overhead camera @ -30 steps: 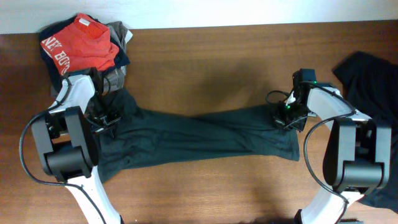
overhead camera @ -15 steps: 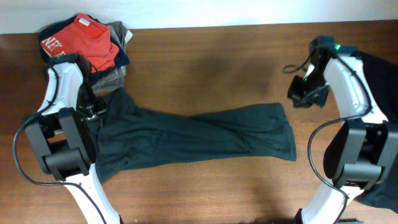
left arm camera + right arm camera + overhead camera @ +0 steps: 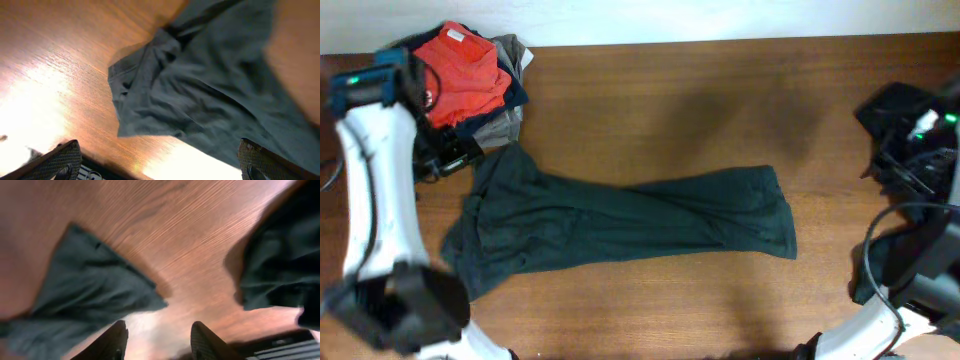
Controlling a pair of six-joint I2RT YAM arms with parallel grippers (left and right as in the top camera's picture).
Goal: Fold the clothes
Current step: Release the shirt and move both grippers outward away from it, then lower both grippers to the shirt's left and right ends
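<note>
A dark garment (image 3: 620, 225) lies stretched lengthwise across the middle of the worktop (image 3: 670, 110). It is long but rumpled, its left end is bunched and wider, and there is no fold in it yet. The left fingers (image 3: 62, 159) are spread wide and hold nothing, hanging near the garment's left end. The right fingers (image 3: 114, 341) stand apart too, empty, over bare wood between the garment's right corner and a black heap (image 3: 895, 105) at the right edge. A pile (image 3: 470, 80) at the back left corner, red on top of navy and grey, looks like finished pieces. I judge the task partway done: this garment is laid out but unfolded, and the heap waits.
</note>
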